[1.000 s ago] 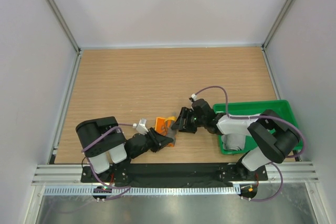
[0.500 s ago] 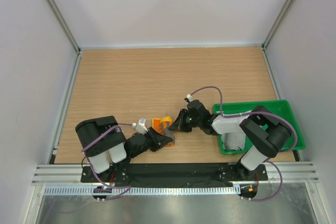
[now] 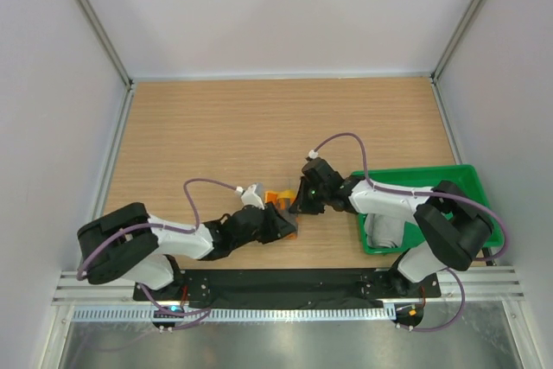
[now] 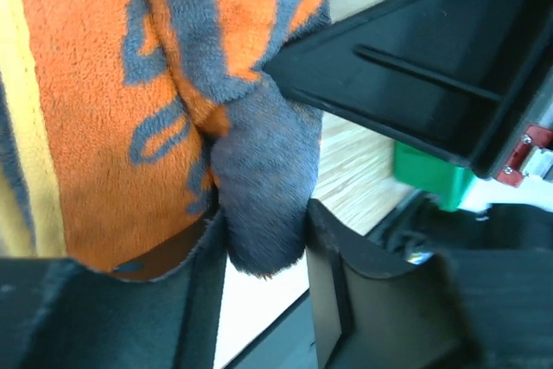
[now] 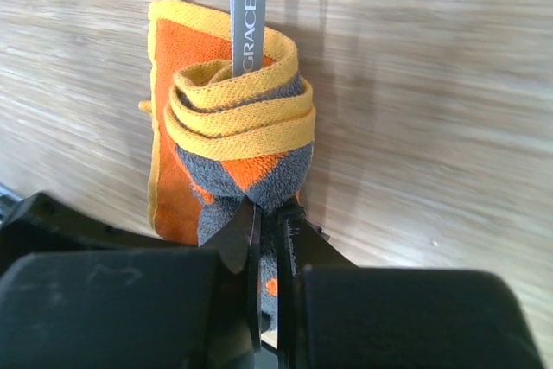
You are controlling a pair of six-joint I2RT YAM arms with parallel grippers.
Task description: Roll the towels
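The dark grey and orange towel lies rolled on the wooden table between the two grippers. In the right wrist view the towel shows its yellow-edged spiral and a grey label. My right gripper is shut on a thin pinch of the roll's side, and it stands just right of the roll. My left gripper has a dark grey fold of the towel between its fingers, touching both. A light grey roll lies in the tray, partly under the right arm.
A green plastic tray stands at the right front of the table, and its corner shows in the left wrist view. The table's front edge and black base rail run close below both grippers. Grey walls enclose the table.
The left arm has stretched forward and to the right, along the roll's near side, and its jaws have widened a little. The right gripper closed on the roll's side and shifted slightly.
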